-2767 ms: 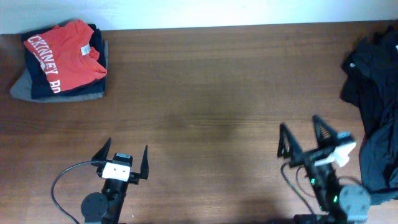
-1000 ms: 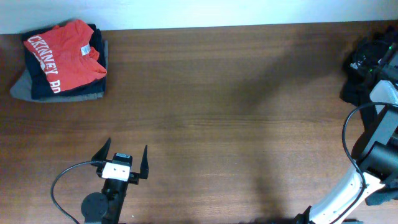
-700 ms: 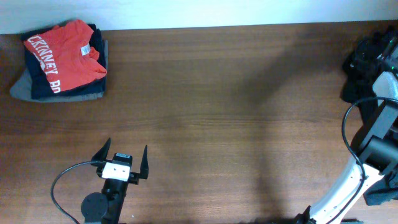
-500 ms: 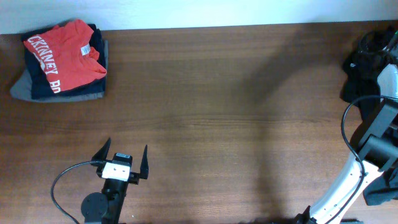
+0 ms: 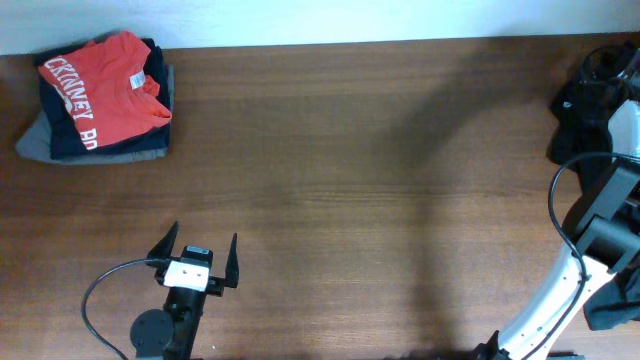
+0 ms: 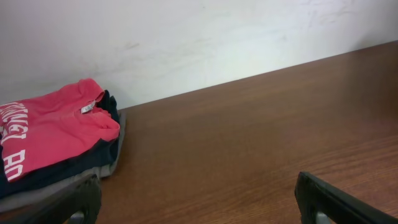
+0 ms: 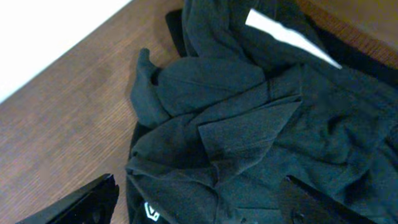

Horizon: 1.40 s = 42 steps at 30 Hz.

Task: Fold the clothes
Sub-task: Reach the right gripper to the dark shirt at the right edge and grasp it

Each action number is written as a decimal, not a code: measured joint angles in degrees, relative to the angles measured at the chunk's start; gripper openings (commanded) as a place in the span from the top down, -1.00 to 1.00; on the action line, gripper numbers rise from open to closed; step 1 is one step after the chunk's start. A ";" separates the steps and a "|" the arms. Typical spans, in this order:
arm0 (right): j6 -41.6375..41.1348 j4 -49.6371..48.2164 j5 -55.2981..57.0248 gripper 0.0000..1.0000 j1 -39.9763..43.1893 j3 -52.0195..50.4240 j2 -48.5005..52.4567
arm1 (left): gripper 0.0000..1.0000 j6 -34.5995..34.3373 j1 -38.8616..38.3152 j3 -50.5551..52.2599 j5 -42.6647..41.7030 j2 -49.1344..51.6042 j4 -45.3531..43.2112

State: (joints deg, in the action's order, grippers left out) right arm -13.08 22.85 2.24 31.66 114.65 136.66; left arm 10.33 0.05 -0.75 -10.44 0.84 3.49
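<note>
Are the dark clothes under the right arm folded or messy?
Messy: the clothes lie in a crumpled heap, with wrinkles and flaps going every way.

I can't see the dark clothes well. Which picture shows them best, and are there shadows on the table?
Right wrist view: the dark clothes fill most of the frame, evenly lit, creases plain. Overhead view: they are only a dim lump at the right edge, and soft grey shadows cross the table.
</note>
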 measured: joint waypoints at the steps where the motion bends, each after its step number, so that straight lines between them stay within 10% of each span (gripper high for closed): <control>1: 0.00 -0.28 0.00 -0.74 0.00 0.00 0.48 | -0.98 0.00 0.00 0.00 0.00 0.00 0.00; 18: -0.04 -2.69 -0.15 -0.60 0.00 0.00 3.28 | -0.99 0.00 0.00 0.00 0.00 0.00 0.00; 36: 0.04 -3.63 -0.35 0.88 0.00 0.00 4.42 | -0.98 0.00 0.00 0.00 0.00 0.00 0.00; 42: -0.15 -0.52 -0.37 0.93 0.00 1.09 4.42 | -0.98 0.00 0.00 0.00 0.00 0.00 0.00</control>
State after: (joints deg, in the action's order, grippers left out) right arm -13.23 22.33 1.87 31.66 115.74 141.08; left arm 10.33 0.05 -0.75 -10.44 0.84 3.49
